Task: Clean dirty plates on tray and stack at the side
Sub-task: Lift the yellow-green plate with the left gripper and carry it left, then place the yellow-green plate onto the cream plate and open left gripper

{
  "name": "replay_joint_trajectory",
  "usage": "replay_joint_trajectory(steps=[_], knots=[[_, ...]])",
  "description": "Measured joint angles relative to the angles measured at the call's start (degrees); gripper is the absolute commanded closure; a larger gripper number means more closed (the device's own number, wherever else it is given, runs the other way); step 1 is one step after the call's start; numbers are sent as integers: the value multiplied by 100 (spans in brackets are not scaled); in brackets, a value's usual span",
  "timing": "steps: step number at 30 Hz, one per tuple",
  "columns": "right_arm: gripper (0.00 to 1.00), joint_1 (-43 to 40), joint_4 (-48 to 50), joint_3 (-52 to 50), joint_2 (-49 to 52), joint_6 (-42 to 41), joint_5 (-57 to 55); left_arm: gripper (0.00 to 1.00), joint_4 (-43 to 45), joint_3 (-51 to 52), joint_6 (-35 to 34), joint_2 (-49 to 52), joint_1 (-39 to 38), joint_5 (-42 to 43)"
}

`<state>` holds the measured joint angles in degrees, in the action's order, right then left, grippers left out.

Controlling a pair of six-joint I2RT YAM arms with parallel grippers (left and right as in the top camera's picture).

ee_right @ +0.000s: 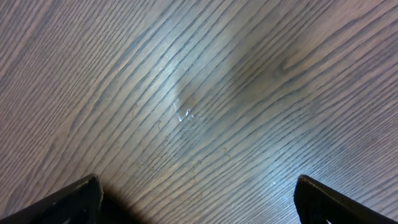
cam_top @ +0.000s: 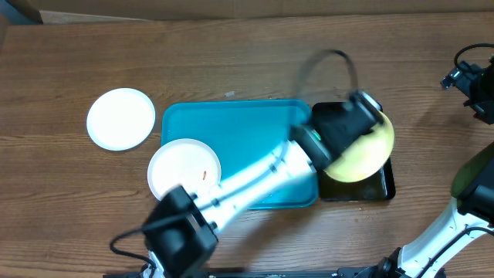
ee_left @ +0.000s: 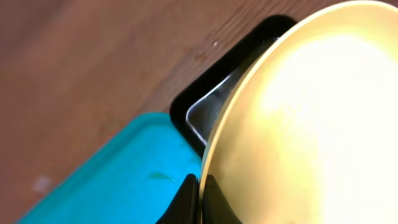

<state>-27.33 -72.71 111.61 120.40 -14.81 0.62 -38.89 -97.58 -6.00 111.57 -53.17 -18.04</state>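
where the left gripper [ee_left: 199, 188] meets the yellow-green plate [ee_left: 311, 118], its two dark fingers [ee_left: 186, 198] are clamped together on the plate's rim, one on each face. the plate is tilted, and its pale inner face fills most of the right half of the left wrist view. from overhead the plate hangs over the black tray [cam_top: 386, 185] and covers most of it. whether its lower edge touches that tray cannot be told. the face in view shows no smear, though glare washes out much of it.

the black tray lies on the bench [cam_top: 231, 62], with its left side just beside the right rim of the turquoise tray [cam_top: 231, 127]. the left arm [cam_top: 255, 181] runs diagonally from the near edge of the bench across the turquoise tray to the black one.

one white plate [cam_top: 179, 166] lies at the near-left corner of the turquoise tray, and its edge reaches out past the tray rim. it carries a small orange-red smear [cam_top: 205, 174] toward its right side. a second white plate [cam_top: 120, 118] lies flat on the bench just beside the tray's far-left corner, and no mark shows on it.

the right gripper [ee_right: 198, 183] is above bare bench at the far right, well apart from both trays. its fingers are spread wide and nothing is between them.
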Motion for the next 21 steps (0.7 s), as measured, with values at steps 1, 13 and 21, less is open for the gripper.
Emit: replay_joint_trajectory(steps=[1, 13, 21], knots=[[0, 0, 4, 0, 0, 2, 0, 96, -48, 0, -155, 0, 310, 483], [0, 0, 2, 0, 0, 2, 2, 96, -1351, -9, -942, 0, 4719, 4472], [0, 0, 0, 0, 0, 0, 0, 96, -2430, -15, -1036, 0, 7287, 3941]])
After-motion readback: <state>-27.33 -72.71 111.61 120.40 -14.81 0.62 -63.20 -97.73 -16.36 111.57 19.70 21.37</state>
